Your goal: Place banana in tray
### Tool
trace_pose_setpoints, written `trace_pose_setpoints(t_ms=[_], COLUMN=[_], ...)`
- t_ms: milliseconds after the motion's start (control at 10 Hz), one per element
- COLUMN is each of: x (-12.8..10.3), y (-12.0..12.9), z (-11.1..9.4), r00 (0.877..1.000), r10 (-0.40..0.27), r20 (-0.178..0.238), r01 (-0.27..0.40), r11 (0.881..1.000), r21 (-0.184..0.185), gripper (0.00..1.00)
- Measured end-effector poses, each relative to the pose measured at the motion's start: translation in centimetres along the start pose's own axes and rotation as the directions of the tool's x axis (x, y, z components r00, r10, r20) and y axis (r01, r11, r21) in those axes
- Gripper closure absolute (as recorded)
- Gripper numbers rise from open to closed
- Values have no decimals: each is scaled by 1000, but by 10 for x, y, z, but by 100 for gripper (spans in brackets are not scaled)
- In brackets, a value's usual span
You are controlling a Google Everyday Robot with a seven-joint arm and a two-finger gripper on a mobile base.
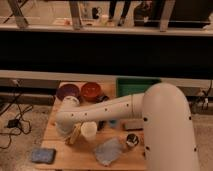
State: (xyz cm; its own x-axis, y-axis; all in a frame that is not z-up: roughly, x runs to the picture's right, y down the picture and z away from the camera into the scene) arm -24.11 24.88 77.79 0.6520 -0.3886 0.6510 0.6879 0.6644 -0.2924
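My white arm reaches from the right across the wooden table to its left side. The gripper hangs low over the table just left of a white cup. A pale yellow-tan elongated piece at the gripper looks like the banana; the gripper partly hides it. The green tray stands at the back right of the table, partly behind the arm and well away from the gripper.
A purple bowl and a red-brown bowl stand at the back left. A grey cloth, a small dark round object and a blue sponge lie along the front. Cables lie on the floor at left.
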Motion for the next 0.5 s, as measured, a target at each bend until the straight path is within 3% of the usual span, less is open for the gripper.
trace_pose_setpoints(t_ms=[300,500], x=[7,24], y=[-6,-8], z=[-4,-6], r00=[1000,1000], r10=[3,24], r20=[-3,-12], r01=[-3,-24], r11=[1000,1000], r21=[9,2], gripper=[58,58])
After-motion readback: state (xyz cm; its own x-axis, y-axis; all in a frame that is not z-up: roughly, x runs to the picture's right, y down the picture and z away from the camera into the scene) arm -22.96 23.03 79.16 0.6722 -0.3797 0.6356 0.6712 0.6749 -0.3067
